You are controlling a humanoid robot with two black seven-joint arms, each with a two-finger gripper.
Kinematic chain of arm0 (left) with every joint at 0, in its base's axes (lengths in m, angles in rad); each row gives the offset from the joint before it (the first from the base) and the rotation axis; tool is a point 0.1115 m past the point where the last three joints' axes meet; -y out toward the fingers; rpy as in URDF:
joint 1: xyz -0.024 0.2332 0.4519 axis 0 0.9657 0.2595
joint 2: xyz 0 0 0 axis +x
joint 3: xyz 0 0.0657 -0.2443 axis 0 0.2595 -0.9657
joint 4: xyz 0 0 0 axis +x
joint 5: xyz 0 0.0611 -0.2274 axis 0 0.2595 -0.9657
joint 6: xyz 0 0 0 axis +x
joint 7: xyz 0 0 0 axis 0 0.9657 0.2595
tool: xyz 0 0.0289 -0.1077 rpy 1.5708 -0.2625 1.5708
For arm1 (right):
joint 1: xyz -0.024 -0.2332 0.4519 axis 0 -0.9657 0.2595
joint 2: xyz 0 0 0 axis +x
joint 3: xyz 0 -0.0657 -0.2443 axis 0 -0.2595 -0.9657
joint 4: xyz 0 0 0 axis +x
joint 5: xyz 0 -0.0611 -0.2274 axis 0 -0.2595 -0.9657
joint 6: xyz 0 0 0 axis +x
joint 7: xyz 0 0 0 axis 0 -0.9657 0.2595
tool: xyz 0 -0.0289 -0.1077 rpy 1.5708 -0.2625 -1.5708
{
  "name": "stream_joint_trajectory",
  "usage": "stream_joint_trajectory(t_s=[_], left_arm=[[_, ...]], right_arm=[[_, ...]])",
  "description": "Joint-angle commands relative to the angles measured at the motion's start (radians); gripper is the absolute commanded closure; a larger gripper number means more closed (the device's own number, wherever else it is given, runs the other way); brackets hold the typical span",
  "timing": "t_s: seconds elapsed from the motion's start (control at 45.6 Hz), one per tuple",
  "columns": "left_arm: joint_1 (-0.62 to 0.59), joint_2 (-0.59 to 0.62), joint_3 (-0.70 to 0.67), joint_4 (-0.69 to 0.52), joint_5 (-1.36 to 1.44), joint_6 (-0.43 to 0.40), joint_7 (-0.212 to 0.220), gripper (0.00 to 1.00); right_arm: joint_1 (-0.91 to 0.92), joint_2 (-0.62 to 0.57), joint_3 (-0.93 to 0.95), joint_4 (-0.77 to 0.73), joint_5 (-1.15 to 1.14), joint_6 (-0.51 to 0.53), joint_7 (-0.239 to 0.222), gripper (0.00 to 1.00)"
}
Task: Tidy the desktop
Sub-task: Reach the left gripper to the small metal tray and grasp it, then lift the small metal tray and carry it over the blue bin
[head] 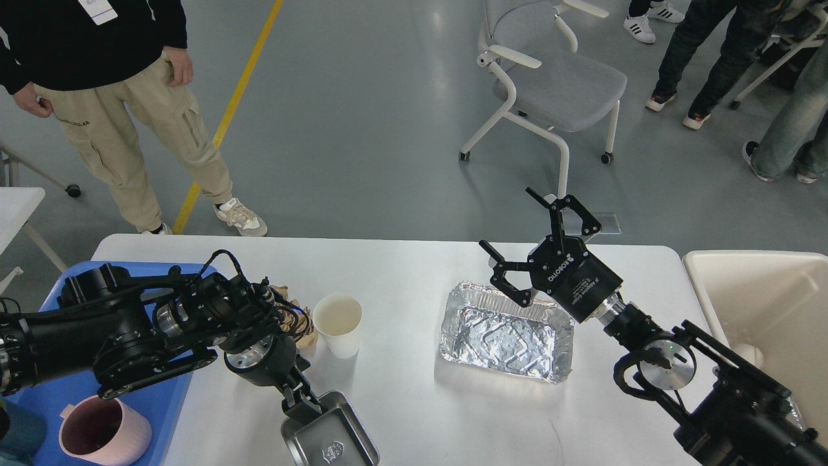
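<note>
The white desktop [401,272] holds a small steel tray [330,437] at the front, a white paper cup [337,323], crumpled brown paper [284,304] mostly hidden behind my left arm, and a foil tray [508,333]. My left gripper [304,404] points down at the steel tray's far left rim; its fingers look dark and I cannot tell them apart. My right gripper [527,243] is open and empty, hovering above the foil tray's far edge.
A blue tray [142,395] at the left holds a pink mug [97,433] and a dark teal cup [13,433]. A cream bin [757,298] stands at the right. A person [116,84] and a grey chair [556,84] stand beyond the desk.
</note>
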Motion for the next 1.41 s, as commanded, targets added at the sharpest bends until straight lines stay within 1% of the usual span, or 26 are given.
stream_joint_trajectory(t_s=[0.0,0.11,0.241,0.329,0.483,0.615,0.746,0.834,0.9,1.032,1.229,1.383], left_arm=[[0.013,-0.027,0.002,0.026,0.003,0.001,-0.003,0.21],[0.022,-0.042,0.002,0.044,0.003,0.001,-0.003,0.22],[0.022,-0.057,0.003,0.055,0.020,0.002,-0.003,0.30],[0.022,-0.062,0.005,0.064,0.032,0.002,-0.003,0.39],[0.022,-0.070,0.038,0.087,0.032,0.002,-0.006,0.59],[0.030,-0.070,0.038,0.090,0.032,0.002,-0.008,0.62],[0.034,-0.071,0.038,0.095,0.033,0.002,-0.011,0.76],[0.034,-0.071,0.040,0.095,0.035,0.002,-0.029,0.86],[0.034,-0.071,0.040,0.095,0.050,0.002,-0.046,0.90],[0.036,-0.071,0.040,0.096,0.069,0.002,-0.061,0.99],[0.036,-0.068,0.039,0.098,0.084,0.005,-0.072,1.00],[0.030,-0.056,0.020,0.085,0.078,0.014,-0.090,1.00]], right_arm=[[-0.002,0.000,0.002,0.007,0.000,0.000,0.001,0.00],[-0.002,-0.001,0.002,0.007,0.000,0.000,0.001,0.00],[-0.002,-0.006,0.002,0.007,0.000,0.001,0.001,0.00],[-0.002,-0.006,0.002,0.007,0.000,0.001,0.001,0.00],[-0.005,-0.006,0.004,0.009,0.000,0.001,0.001,0.00],[-0.005,-0.008,0.008,0.009,0.000,0.003,0.001,0.00],[-0.005,-0.008,0.010,0.010,0.000,0.003,0.001,0.00],[-0.006,-0.008,0.008,0.010,0.000,0.003,0.001,0.00],[-0.008,-0.008,0.008,0.010,0.000,0.003,0.001,0.00],[-0.011,-0.008,0.010,0.010,0.000,0.003,0.001,0.00],[-0.012,-0.008,0.008,0.010,0.000,0.003,0.001,0.00],[-0.012,-0.008,0.008,0.010,0.000,0.003,0.001,0.00]])
